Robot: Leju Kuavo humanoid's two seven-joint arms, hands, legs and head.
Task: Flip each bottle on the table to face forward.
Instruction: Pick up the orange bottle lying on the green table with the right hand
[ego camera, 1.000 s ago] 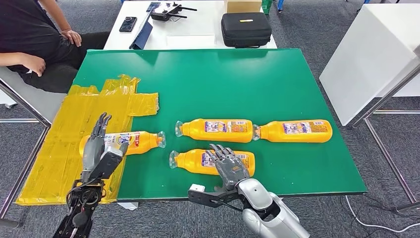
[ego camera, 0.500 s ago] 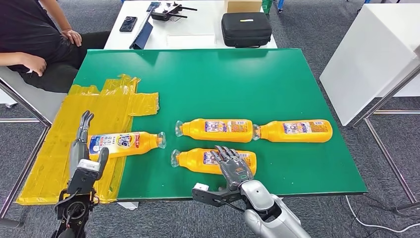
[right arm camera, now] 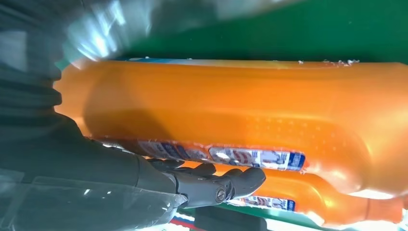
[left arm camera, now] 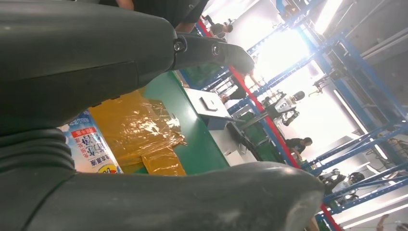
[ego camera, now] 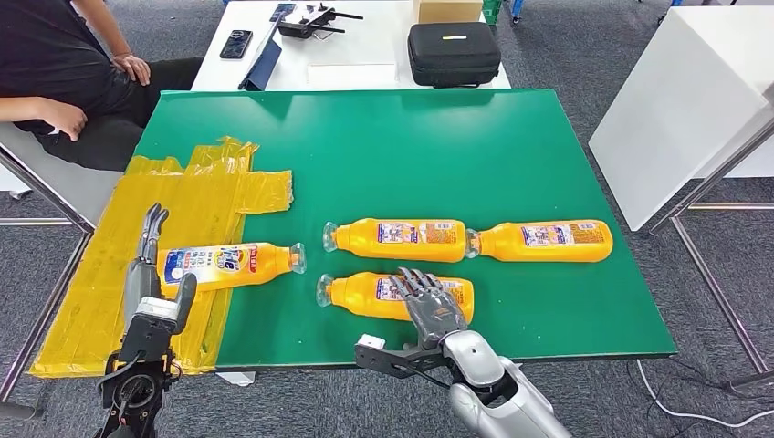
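Print is being carried on the bottle labels (ego camera: 212, 262), but little is being shown clearly enough to be read; on the bottle nearest the green table's left edge, some large characters are being made out.

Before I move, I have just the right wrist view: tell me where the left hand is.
Observer: The left hand is open beside the base of the leftmost bottle, holding nothing.
Operator: Give me that bottle's label.
Observer: Its blue-and-white label faces up; it lies on the yellow plastic sheet.
Operator: Count the bottles.
Observer: Four: that one, the near bottle under the right hand, and a middle bottle and right bottle behind.
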